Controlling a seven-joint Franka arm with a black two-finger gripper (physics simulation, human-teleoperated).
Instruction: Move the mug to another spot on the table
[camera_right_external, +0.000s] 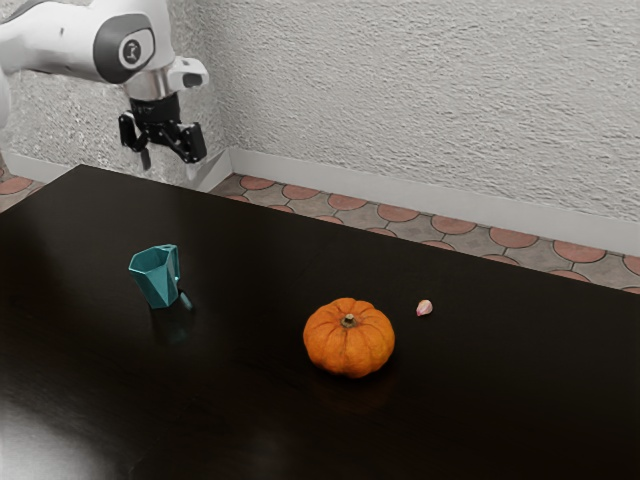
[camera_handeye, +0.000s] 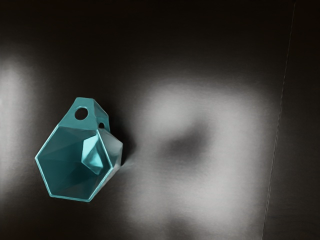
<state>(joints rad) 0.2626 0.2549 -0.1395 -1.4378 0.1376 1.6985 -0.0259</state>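
Note:
A teal faceted mug (camera_right_external: 157, 276) stands upright on the dark table (camera_right_external: 250, 420), toward the exterior view's left. In the wrist view the mug (camera_handeye: 77, 159) is seen from above, its hexagonal mouth empty and its handle with a round hole pointing away. My black gripper (camera_right_external: 167, 158) hangs high above the table's far edge, well above and behind the mug, touching nothing. Its fingers stand apart and it is open, with nothing between them.
An orange pumpkin (camera_right_external: 349, 337) sits near the table's middle. A small pink garlic clove (camera_right_external: 424, 308) lies just beyond it to the exterior view's right. The table's far edge meets a tiled floor (camera_right_external: 450, 232) and a rough white wall.

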